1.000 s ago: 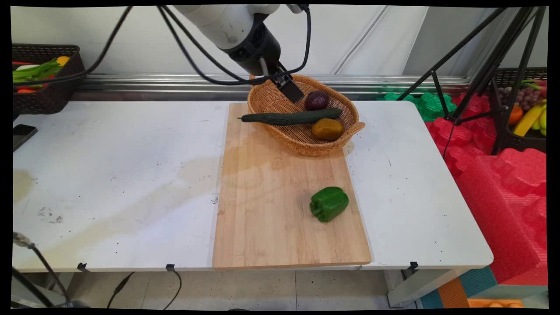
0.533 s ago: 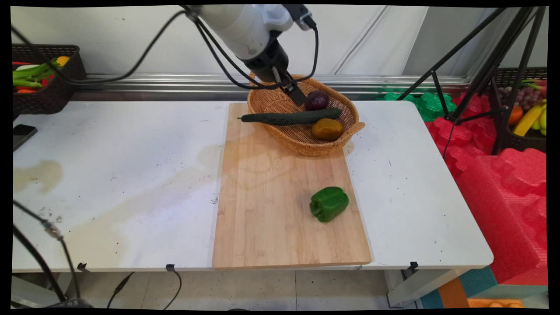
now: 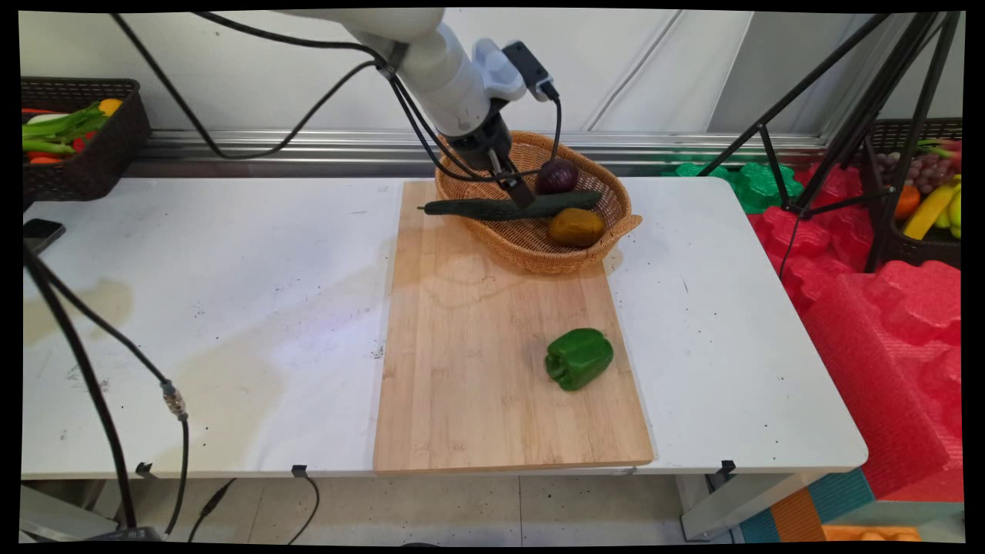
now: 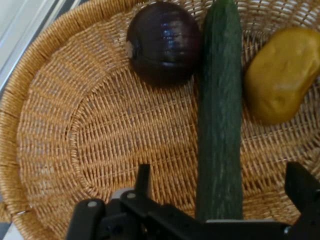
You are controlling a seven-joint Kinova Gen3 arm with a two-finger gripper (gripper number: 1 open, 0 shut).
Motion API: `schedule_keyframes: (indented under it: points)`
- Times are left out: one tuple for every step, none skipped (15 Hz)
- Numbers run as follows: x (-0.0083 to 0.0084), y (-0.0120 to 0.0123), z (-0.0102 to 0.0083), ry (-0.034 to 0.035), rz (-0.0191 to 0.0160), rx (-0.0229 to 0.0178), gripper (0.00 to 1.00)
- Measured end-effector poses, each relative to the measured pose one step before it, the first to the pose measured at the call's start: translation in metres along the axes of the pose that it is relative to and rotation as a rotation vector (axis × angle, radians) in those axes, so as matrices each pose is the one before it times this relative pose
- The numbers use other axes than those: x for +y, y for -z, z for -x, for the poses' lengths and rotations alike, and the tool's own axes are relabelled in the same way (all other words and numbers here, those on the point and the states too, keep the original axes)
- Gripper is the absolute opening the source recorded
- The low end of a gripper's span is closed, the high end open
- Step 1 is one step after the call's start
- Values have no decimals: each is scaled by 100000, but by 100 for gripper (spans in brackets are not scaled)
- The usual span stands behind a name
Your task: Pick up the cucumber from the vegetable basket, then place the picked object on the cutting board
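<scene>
Table (image 3: 231,308): white, stained, carrying a wooden cutting board (image 3: 492,369) that runs from near edge to far side.

Basket (image 3: 608,208): woven wicker, oval, sitting on the far end of the board. It holds three items.

Cucumber (image 3: 500,208): long, dark green, lying across the basket with one end overhanging the left rim above the board. Judged stiff and fairly light, with a slightly bumpy skin offering fair grip; its middle is the sensible place to take hold, across the narrow width.

Green pepper (image 3: 579,358): alone on the near right part of the board, well apart from the basket.

Potato (image 3: 575,227): brownish yellow, just beside the cucumber, on its near side.

Red onion (image 3: 556,176): dark purple, touching or just beside the cucumber's far side.

Gripper (image 3: 523,196): above the basket, still coming down, over the cucumber's middle. The hand view shows its fingers (image 4: 302,187) spread apart, one on either side of the cucumber, not clamped on it.
</scene>
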Motion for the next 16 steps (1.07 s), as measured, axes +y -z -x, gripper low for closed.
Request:
schedule_keyframes:
  points:
    - [-174,-898,39,-364,527,-939,100]
    - [-160,-709,43,-204,398,-718,100]
    - [-154,-750,43,-252,488,-758,100]
    - [-88,-597,2,-231,452,-573,100]
    - [-146,-582,70,-75,460,-506,100]
    - [-105,-509,21,-198,471,-421,100]
    - [-91,-436,-8,-117,432,-269,100]
    - [-87,-268,12,-21,249,-100,100]
    - [-48,-250,-38,-146,325,18,0]
    - [-46,-150,1,-149,240,78,0]
    - [-33,-19,26,-152,143,131,0]
    - [-2,-2,41,-234,213,126,0]
    - [38,125,95,-393,237,140,0]
    - [53,208,71,-358,57,141,0]
    - [58,265,84,-412,-22,154,0]
    - [78,549,76,-496,-264,461,0]
